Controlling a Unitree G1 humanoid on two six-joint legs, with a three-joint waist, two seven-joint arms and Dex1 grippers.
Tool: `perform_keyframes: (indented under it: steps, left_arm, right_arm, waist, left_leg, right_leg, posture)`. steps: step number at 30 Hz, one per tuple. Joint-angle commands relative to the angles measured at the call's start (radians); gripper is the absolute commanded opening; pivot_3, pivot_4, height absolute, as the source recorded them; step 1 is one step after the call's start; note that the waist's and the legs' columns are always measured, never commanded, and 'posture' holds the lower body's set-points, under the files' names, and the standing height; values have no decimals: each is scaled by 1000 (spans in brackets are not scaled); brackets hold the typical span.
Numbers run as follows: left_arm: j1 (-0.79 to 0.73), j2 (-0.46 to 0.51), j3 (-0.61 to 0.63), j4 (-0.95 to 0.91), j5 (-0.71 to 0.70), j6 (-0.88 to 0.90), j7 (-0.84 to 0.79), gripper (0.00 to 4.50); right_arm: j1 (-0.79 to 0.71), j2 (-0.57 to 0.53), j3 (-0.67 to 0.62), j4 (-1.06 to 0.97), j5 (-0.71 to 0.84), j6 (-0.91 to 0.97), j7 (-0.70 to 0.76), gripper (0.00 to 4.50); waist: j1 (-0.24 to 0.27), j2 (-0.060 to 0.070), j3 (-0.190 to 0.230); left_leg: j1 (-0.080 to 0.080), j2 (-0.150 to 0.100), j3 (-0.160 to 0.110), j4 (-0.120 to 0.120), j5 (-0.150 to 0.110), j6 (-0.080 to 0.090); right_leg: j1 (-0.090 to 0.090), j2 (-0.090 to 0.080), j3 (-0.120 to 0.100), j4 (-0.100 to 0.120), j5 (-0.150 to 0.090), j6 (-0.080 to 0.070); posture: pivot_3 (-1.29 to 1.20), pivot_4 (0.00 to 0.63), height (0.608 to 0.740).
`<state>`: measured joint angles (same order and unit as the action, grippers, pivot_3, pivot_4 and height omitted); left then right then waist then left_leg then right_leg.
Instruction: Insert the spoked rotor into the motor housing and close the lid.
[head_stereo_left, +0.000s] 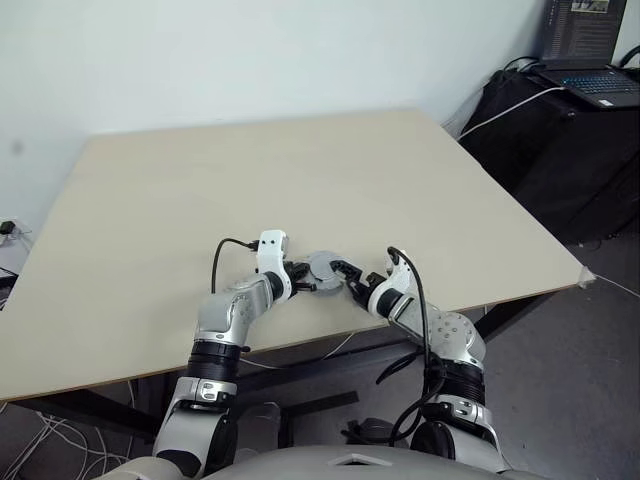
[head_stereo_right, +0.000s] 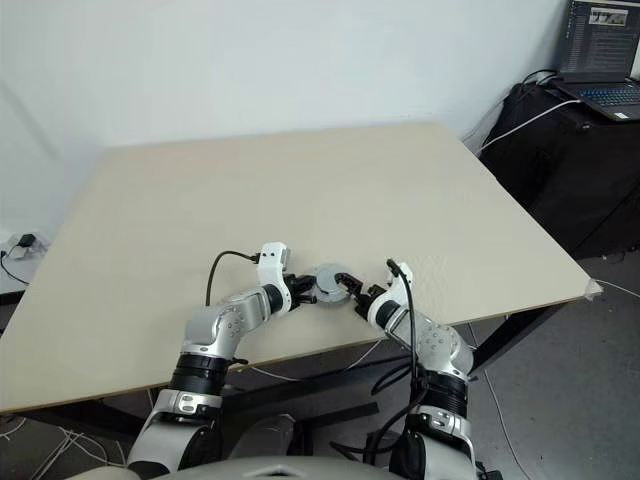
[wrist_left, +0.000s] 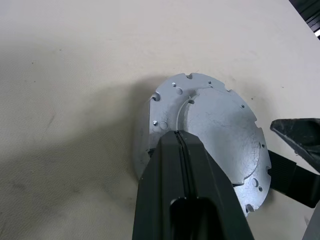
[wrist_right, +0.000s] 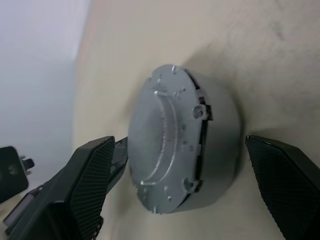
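Left eye view: pale wooden table (head_stereo_left: 300, 180) fills most of the frame; both arms meet near its lower centre edge.
Lid: grey round disc (wrist_left: 220, 130) with notched rim and small holes, lower centre of the head views, sitting on a grey round body (wrist_right: 215, 165), presumably the motor housing; windings not visible.
Left gripper (head_stereo_left: 303, 281): fingers pressed together, tips touching the lid's face; nothing clamped between them.
Right gripper (wrist_right: 190, 185): jaws spread wide, one finger either side of the disc stack, apart from it.
Background: laptop (head_stereo_left: 590, 75) at upper right.
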<state>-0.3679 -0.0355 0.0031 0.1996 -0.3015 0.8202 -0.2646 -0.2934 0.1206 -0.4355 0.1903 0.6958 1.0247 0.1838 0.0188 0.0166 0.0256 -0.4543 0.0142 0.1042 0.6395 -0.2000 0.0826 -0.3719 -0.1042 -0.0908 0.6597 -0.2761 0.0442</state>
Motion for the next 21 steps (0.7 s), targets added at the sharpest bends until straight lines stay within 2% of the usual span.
perform_keyframes:
  steps: [1,10,17,21]
  left_arm:
    - [3,-20,-49,-13,-11,22,-30,0]
    - [11,-16,-54,-22,-7,26,-35,0]
    - [21,0,-47,-31,-6,30,-39,0]
    - [22,2,-45,-31,-5,29,-39,0]
  right_arm:
    - [8,53,47,-6,50,22,32,4470]
    - [-39,46,34,58,91,4,128,4470]
    - [-37,45,43,35,112,28,167,4470]
    - [-24,46,52,2,140,59,188,3560]
  waist:
    - [-1,0,0]
    - [-10,0,0]
    - [-21,0,0]
    - [-22,0,0]
  left_leg:
    - [0,0,0,0,0,0]
    - [0,0,0,0,0,0]
    - [0,0,0,0,0,0]
    - [0,0,0,0,0,0]
  right_leg:
    - [0,0,0,0,0,0]
    - [-1,1,2,0,0,0]
    - [-1,1,3,1,0,0]
    - [-1,1,3,0,0,0]
  posture:
    - [0,0,740]
    - [0,0,740]
    - [0,0,740]
    - [0,0,740]
